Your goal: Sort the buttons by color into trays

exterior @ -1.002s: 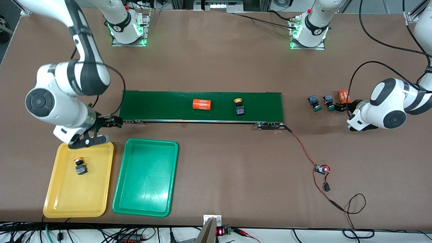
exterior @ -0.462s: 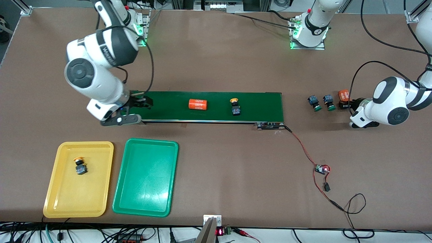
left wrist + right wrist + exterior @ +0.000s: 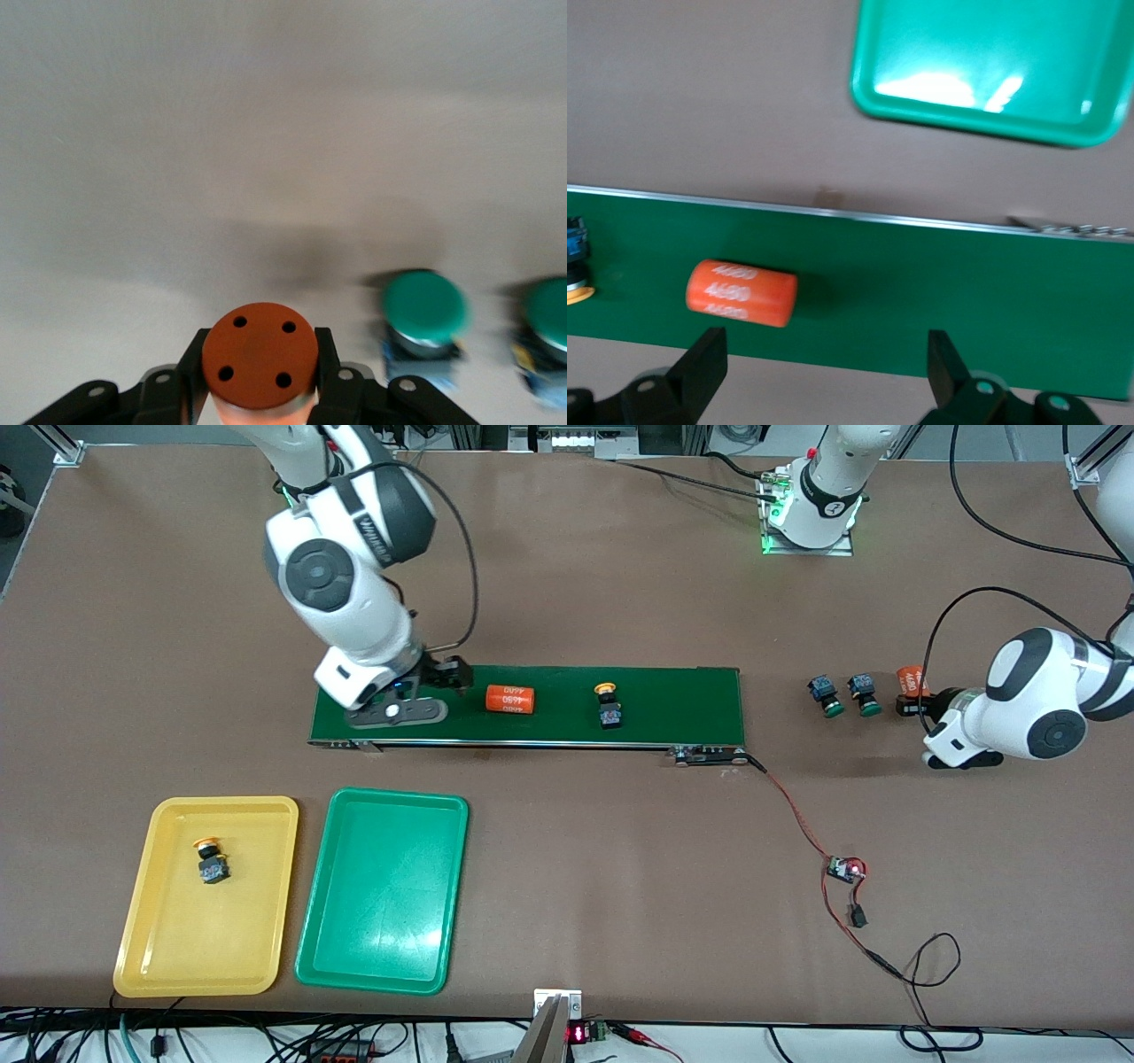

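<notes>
Clamping an orange "4680" cylinder between its fingers, the left gripper sits low at the left arm's end of the table, with the two green-capped buttons lying just beside its jaws on the bare table. Over the right arm's end of the dark-green conveyor belt, the right gripper hangs with its jaws spread wide and nothing between them; a second orange "4680" cylinder lies on the belt just ahead of those jaws, and a yellow-capped button lies farther along the belt. Well apart from both grippers, the yellow tray holds another yellow-capped button, and beside it lies the green tray
</notes>
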Motion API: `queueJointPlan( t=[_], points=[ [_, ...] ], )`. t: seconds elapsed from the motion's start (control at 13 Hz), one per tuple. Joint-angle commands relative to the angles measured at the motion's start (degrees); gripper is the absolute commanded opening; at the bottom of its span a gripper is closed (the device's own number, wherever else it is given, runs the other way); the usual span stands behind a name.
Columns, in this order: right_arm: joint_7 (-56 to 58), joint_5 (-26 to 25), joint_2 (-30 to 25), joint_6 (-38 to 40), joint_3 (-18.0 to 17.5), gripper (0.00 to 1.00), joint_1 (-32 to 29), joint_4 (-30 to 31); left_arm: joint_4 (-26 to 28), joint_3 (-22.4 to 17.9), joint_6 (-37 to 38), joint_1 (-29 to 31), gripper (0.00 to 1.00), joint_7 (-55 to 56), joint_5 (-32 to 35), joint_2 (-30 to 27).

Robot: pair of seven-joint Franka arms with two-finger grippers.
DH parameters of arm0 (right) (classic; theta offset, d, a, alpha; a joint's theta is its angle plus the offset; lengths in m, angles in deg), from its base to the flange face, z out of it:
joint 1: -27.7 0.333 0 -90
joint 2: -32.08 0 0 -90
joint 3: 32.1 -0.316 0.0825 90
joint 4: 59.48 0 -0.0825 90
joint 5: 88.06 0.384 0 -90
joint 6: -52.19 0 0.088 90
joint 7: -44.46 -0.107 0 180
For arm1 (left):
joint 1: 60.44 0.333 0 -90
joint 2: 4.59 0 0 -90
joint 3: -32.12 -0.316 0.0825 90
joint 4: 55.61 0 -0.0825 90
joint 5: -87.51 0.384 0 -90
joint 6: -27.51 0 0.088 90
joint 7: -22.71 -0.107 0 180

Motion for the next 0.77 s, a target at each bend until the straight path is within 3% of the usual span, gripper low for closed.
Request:
queueJointPlan(
  t=[0.0, 0.15, 0.54, 0.69],
  points=[
    [-4.22, -0.60, -1.00, -7.00, -0.21, 1.00, 3.13, 5.82, -6.58, 4.87, 5.31, -4.52, 0.23, 0.85, -4.81, -0.47],
    [-6.70, -0.69, -0.91, -9.66, -0.21, 1.00, 5.33, 7.68, -11.42, 4.53, 7.78, -10.76, 0.23, 3.32, -10.80, -0.30],
    [-11.89, -3.77, 0.93, -11.51, -0.21, 1.00, 7.63, 7.60, -14.16, 5.14, 9.11, -19.04, 0.23, 1.65, -12.57, -0.47],
    [-11.98, -4.03, 1.46, -11.78, -0.21, 1.00, 7.63, 7.25, -15.66, 3.57, 8.67, -21.86, 0.22, 10.93, -17.49, 0.05]
  ],
)
